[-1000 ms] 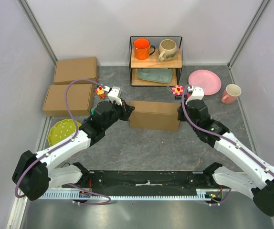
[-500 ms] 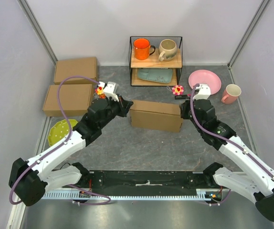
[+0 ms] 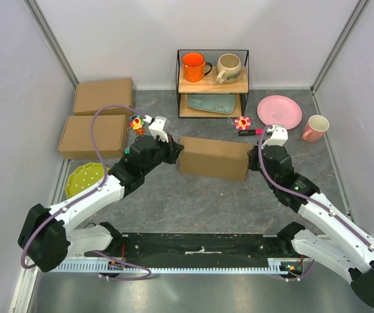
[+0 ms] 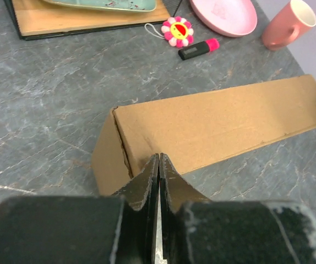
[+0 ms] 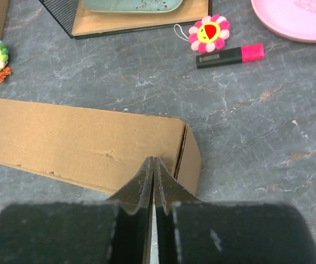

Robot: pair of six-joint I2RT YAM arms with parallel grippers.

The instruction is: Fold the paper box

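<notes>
Grey stone-patterned surface fills my top view, with pale walls on three sides. The paper box lies closed and flat near the middle, its long side running left to right, directly between my two arms.

My left tool sits at the box's left end. On the left wrist view its fingers are pressed flat together with nothing between them, and the tips touch the box by its near left corner. My right tool is at the opposite end. Its fingers are likewise squeezed together and empty, with the tips against the box's near edge just short of the right corner. So the box is bracketed end to end, and neither tool has hold of it.

Behind the box stands a wire rack carrying an orange mug and a cream mug. A flower charm and a marker lie just beyond the box's right end, with a pink plate and a pink mug farther right. Two more brown boxes, rear and front, lie close together at the far left.
</notes>
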